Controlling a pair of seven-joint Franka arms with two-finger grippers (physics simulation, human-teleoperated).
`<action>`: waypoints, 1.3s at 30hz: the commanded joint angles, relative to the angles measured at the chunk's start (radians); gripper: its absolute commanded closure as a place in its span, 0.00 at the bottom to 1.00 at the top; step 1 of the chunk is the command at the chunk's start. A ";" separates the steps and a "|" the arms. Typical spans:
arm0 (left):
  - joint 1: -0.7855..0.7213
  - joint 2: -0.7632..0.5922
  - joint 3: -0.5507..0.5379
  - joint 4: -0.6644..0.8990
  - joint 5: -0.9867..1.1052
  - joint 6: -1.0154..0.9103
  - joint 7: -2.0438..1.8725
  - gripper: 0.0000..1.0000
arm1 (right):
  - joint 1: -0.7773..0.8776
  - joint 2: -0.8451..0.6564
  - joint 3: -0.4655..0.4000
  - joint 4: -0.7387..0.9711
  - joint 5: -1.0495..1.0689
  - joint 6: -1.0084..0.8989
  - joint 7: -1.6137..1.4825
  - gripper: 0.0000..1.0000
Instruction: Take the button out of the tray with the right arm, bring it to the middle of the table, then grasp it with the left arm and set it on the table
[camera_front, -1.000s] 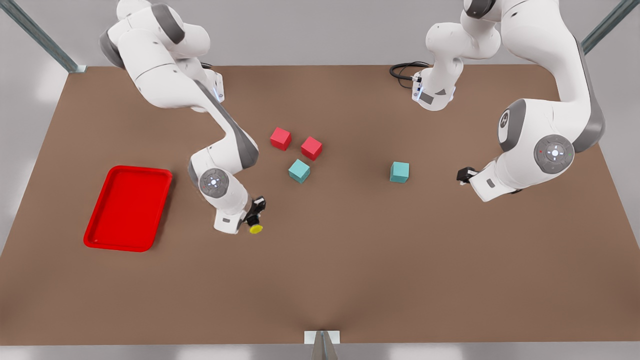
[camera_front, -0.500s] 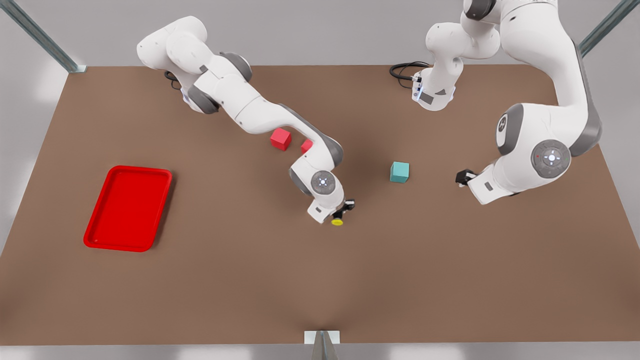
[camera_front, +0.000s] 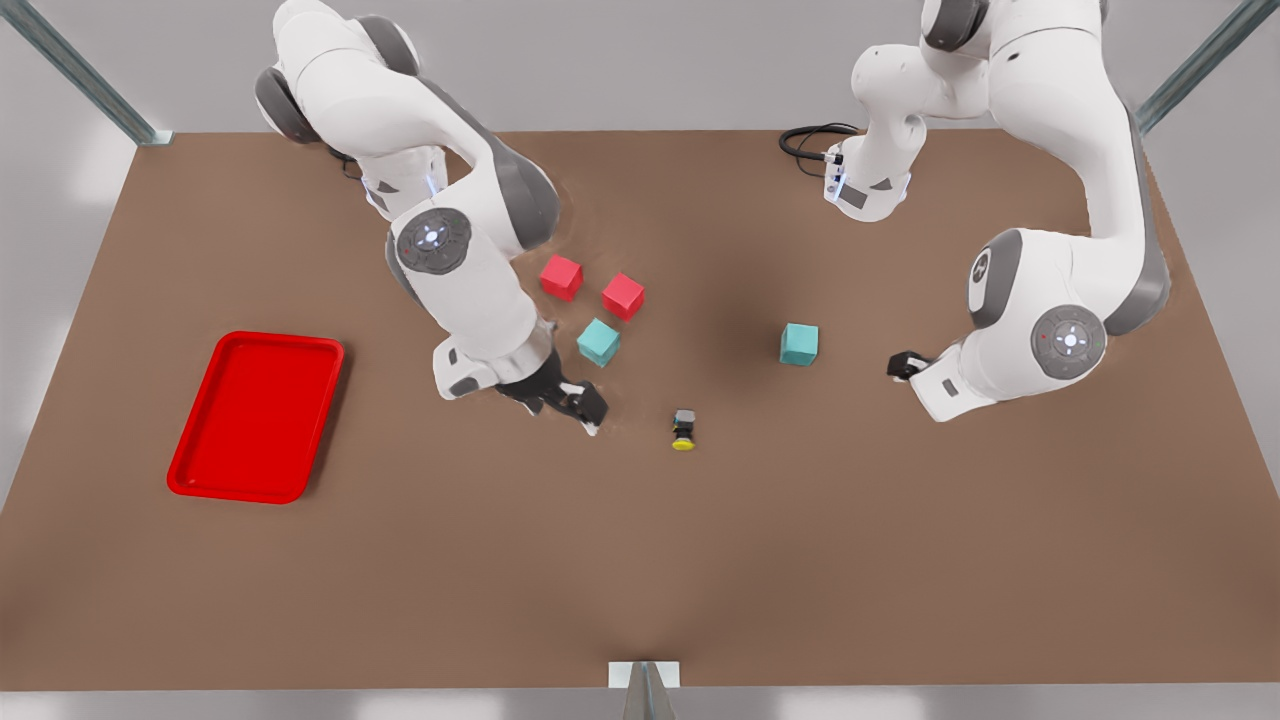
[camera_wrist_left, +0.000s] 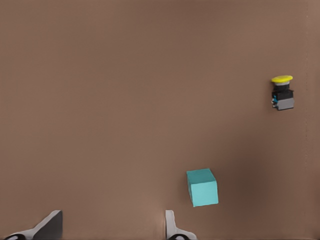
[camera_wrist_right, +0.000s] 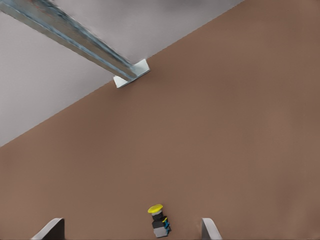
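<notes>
Right gripper (camera_front: 588, 412), left of the frame's centre in the front view, now stands with its fingers apart and empty; half a second ago it held the button (camera_front: 684, 430). It has pulled back toward the left, and the button lies alone on the table (camera_front: 640, 560) near the middle, on its side, the yellow cap toward the lower edge. So the carrying step looks done. Left gripper (camera_front: 903, 366) waits at the right, fingers apart, with a teal cube (camera_front: 799, 344) between it and the button. The tray (camera_front: 192, 470) at the left is empty.
</notes>
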 joint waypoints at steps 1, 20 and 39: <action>-0.117 0.056 -0.003 0.002 -0.140 0.090 -0.766 0.00 | -0.178 -0.209 0.001 -0.205 -0.102 -0.291 -0.745 0.00; -0.421 0.462 -0.073 -0.015 0.080 0.816 -1.175 0.00 | -0.394 -0.239 0.007 -0.343 -0.167 -0.475 -1.306 0.00; -0.380 0.484 -0.072 -0.017 0.088 0.693 -0.838 0.00 | -0.429 -0.234 -0.001 -0.311 -0.214 -0.534 -1.315 0.00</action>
